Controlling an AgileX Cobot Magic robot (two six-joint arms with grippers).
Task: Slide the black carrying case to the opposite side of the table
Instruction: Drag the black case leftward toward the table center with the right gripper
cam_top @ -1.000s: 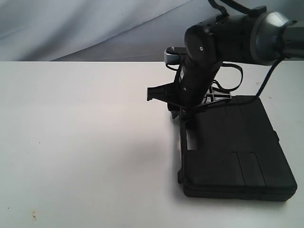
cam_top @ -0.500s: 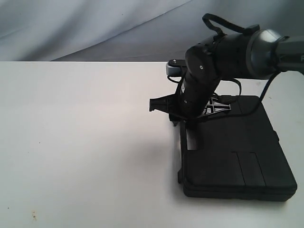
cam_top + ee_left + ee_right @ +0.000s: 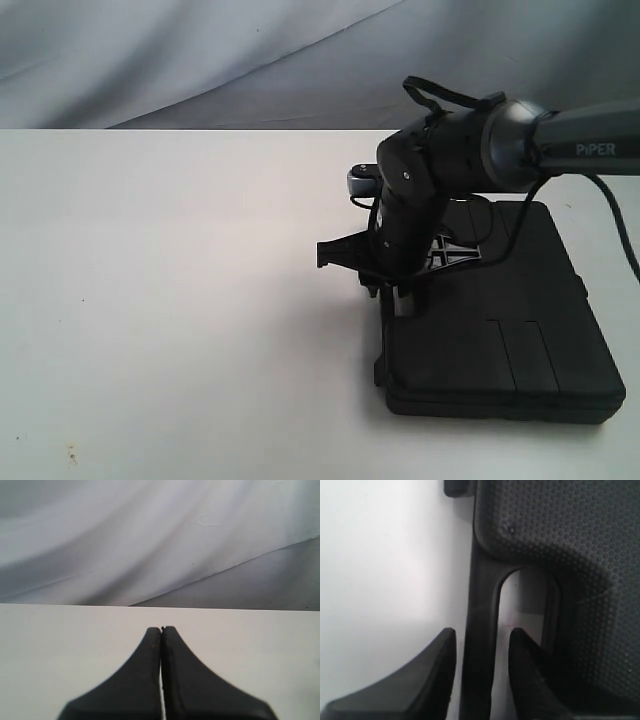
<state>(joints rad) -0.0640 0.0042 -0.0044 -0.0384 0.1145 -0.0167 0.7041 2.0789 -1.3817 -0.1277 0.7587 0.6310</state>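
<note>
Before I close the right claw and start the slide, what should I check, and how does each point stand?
1. Right claw straddles the handle bar: ok, one finger on the table side, one in the cut-out.
2. Right claw open, not yet clamped: ok.
3. Case lies flat on the table: ok.
4. Table to the left of the case bare in the exterior view: ok.
5. Left claw shut, holding nothing: ok; whether it stands out of the slide path: cannot tell.
6. Fingers deep enough past the bar: cannot tell.
</note>
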